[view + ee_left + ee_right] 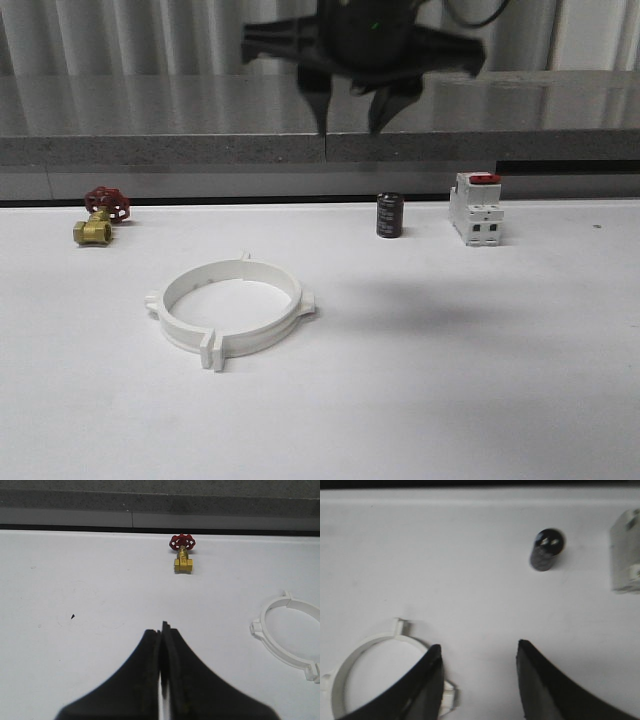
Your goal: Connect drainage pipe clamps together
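Note:
The two white drainage pipe clamps (262, 335) lie flat on the white table, left of centre, closed together into one wide ring with tabs sticking out at the seams. My right gripper (350, 118) hangs high over the table, behind and to the right of the ring. It is open with nothing between its fingers. In the right wrist view the ring (365, 644) sits partly behind one finger of the right gripper (479, 650). My left gripper (162, 627) is shut and empty, high over bare table, with the ring (256, 628) off to one side.
A brass valve with a red handwheel (100, 215) (182, 555) stands at the back left. A black cylinder (390, 215) (546, 549) and a white breaker with a red top (477, 208) (626, 550) stand at the back right. A grey ledge (150, 150) runs behind the table.

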`<action>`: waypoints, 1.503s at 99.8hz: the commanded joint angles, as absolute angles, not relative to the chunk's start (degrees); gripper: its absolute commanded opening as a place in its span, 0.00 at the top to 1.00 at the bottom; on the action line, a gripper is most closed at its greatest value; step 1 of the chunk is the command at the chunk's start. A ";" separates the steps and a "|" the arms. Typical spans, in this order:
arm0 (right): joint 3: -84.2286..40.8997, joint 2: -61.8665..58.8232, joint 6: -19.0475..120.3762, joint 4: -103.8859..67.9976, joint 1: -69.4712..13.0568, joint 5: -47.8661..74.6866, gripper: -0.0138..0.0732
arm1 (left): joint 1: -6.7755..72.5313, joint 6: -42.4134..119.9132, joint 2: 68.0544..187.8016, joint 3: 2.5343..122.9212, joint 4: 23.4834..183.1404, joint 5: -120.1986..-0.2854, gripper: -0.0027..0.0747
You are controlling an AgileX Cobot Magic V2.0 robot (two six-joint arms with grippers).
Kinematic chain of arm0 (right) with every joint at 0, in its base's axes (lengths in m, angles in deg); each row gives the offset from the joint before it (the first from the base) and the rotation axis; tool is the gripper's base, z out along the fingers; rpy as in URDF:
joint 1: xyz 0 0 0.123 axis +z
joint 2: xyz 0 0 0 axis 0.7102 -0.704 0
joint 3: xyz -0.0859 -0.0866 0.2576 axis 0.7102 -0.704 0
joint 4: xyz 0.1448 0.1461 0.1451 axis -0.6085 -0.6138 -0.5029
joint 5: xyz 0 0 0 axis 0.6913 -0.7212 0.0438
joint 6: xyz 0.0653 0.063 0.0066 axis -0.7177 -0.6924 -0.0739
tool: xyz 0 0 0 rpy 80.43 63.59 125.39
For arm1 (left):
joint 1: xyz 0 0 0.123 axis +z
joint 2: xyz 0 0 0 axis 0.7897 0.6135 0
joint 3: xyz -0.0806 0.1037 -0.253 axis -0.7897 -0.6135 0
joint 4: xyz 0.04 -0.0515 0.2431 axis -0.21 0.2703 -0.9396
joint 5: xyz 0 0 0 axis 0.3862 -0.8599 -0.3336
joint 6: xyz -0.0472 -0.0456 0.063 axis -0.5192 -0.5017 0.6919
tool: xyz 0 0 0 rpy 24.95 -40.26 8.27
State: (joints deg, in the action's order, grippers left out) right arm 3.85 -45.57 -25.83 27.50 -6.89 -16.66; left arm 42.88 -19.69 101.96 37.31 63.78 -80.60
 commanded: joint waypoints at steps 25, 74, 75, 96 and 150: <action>-10.32 -22.66 -16.57 30.31 -21.16 -17.00 0.43 | 43.07 -19.57 102.17 38.84 63.50 -76.73 0.99; -38.62 12.04 -15.76 29.49 -30.96 -17.17 0.50 | 43.07 -19.57 102.17 38.84 63.50 -76.73 0.99; -39.24 13.04 -15.76 29.47 -30.96 -17.22 0.51 | 43.07 -19.57 102.17 38.84 63.50 -76.73 0.99; -45.95 24.95 -15.76 29.85 -30.96 -16.94 0.93 | 43.07 -19.57 102.17 38.84 63.50 -76.73 0.99; -47.01 28.00 -15.76 30.71 -30.96 -17.13 0.92 | 43.07 -19.57 102.17 38.84 63.50 -76.73 0.99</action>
State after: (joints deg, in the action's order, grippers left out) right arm -48.46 28.07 -16.15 28.10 -30.67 -19.88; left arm 42.88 -19.69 101.96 37.31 63.78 -80.60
